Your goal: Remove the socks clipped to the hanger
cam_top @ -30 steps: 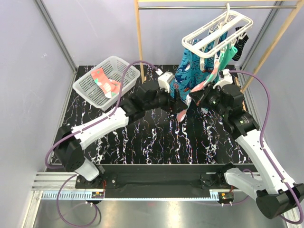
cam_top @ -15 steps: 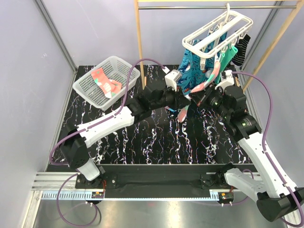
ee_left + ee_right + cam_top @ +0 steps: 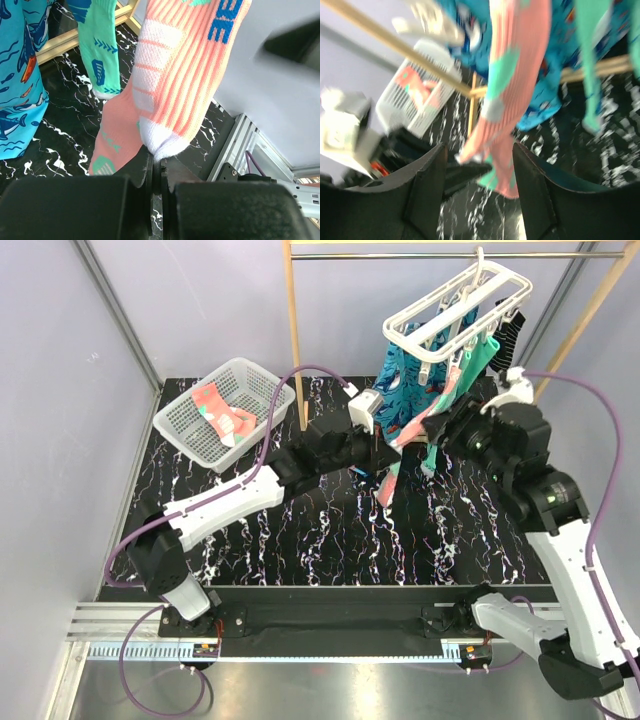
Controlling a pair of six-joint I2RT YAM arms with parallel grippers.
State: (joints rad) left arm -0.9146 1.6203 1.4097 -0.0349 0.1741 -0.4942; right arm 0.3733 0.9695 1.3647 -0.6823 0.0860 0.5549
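The white slatted hanger [image 3: 455,310] hangs by its hook from the wooden rack's bar. Clipped under it are a coral-pink sock [image 3: 418,418], a teal sock [image 3: 482,353] and a black striped sock [image 3: 508,332]. My left gripper [image 3: 386,454] is shut on the white heel of the coral-pink sock [image 3: 182,75], pinching it at the fingertips [image 3: 156,159]. My right gripper [image 3: 441,430] stands open just right of that sock. In the right wrist view the coral-pink sock [image 3: 516,85] hangs beyond the spread fingers of the right gripper [image 3: 480,192], untouched.
A large blue shark-print cloth [image 3: 400,388] hangs from the same hanger, left of the socks. A white mesh basket [image 3: 176,426] at the back left holds a coral sock [image 3: 222,410]. The rack's wooden posts [image 3: 293,330] stand behind. Black marbled tabletop [image 3: 330,530] lies below.
My left gripper has moved right and shut on the coral-pink sock's heel. My right gripper has opened, let go of that sock and drawn back to the right.
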